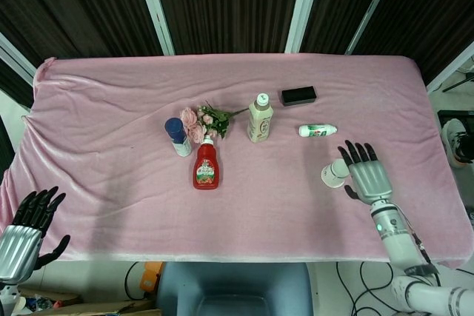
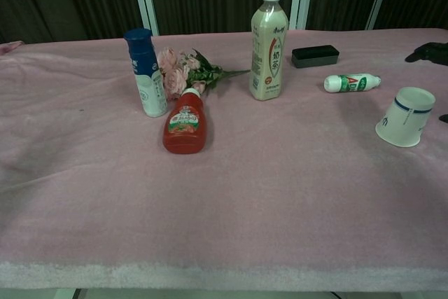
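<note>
A white paper cup with a blue ring point(image 1: 335, 175) point(image 2: 404, 117) sits on the pink cloth at the right, leaning a little. My right hand point(image 1: 365, 172) point(image 2: 430, 52) is just to the right of the cup with its fingers spread, and it holds nothing. Only its dark fingertips show at the right edge of the chest view. My left hand point(image 1: 26, 227) hangs off the table's front left corner, fingers apart and empty.
On the pink tablecloth point(image 1: 111, 109) stand a blue-capped white bottle point(image 1: 176, 136) and a milk tea bottle point(image 1: 259, 118). Pink flowers point(image 1: 204, 120), a red ketchup bottle point(image 1: 206, 166) and a small white-green bottle point(image 1: 317, 130) lie flat. A black box point(image 1: 298, 95) sits further back.
</note>
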{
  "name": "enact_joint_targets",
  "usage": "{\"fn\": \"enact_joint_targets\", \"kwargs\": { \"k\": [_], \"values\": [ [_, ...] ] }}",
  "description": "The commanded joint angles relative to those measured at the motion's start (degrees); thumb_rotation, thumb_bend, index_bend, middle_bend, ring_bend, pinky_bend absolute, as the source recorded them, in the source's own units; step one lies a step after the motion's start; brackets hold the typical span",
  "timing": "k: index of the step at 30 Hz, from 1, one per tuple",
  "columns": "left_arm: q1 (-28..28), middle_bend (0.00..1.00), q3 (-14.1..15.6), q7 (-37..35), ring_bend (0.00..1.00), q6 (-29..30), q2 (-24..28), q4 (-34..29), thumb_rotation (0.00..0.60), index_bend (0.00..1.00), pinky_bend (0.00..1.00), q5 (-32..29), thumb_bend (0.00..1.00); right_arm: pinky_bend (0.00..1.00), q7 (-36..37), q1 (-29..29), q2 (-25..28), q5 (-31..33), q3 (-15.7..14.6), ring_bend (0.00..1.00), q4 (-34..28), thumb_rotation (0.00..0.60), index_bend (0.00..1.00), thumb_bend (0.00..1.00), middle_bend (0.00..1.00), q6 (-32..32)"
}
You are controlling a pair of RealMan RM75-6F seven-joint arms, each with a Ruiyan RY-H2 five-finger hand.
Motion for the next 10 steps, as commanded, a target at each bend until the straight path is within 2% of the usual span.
{"fn": "enact_joint_targets", "kwargs": {
  "k": [1,3,5,7,10],
  "values": [
    [0.26,0.0,-0.1,-0.47,0.0,0.66,0.06,0.23,0.6,0.0,0.05,0.13,0.33,0.0,7.4,-12.58,4.91,-14.17,-8.14,0.0,-3.9,0.6,0.0,0.4,0.0,17.37],
    [0.25,0.0,-0.18,-0.53,0.0,0.59,0.03,0.38,0.6,0.0,0.05,-0.06,0.33,0.0,12.15,-18.35,3.81,-20.21,-11.28,0.0,-0.06,0.6,0.0,0.4,0.0,25.68],
    [0.15,0.0,-0.19,-0.43,0.0,0.21,0.0,0.38,0.6,0.0,0.05,-0.27,0.33,0.0,17.92,-21.56,2.31,-22.81,-12.25,0.0,3.65,0.6,0.0,0.4,0.0,29.92],
    [-0.02,0.0,-0.14,-0.22,0.0,-0.24,0.01,0.2,0.6,0.0,0.05,-0.31,0.33,0.0,20.63,-22.7,2.65,-24.49,-13.12,0.0,5.46,0.6,0.0,0.4,0.0,30.47],
    [-0.12,0.0,-0.11,0.76,0.0,-0.34,-0.21,0.01,0.6,0.0,0.05,0.02,0.33,0.0,21.77,-23.29,2.62,-25.7,-12.0,0.0,6.94,0.6,0.0,0.4,0.0,31.76]
  ]
}}
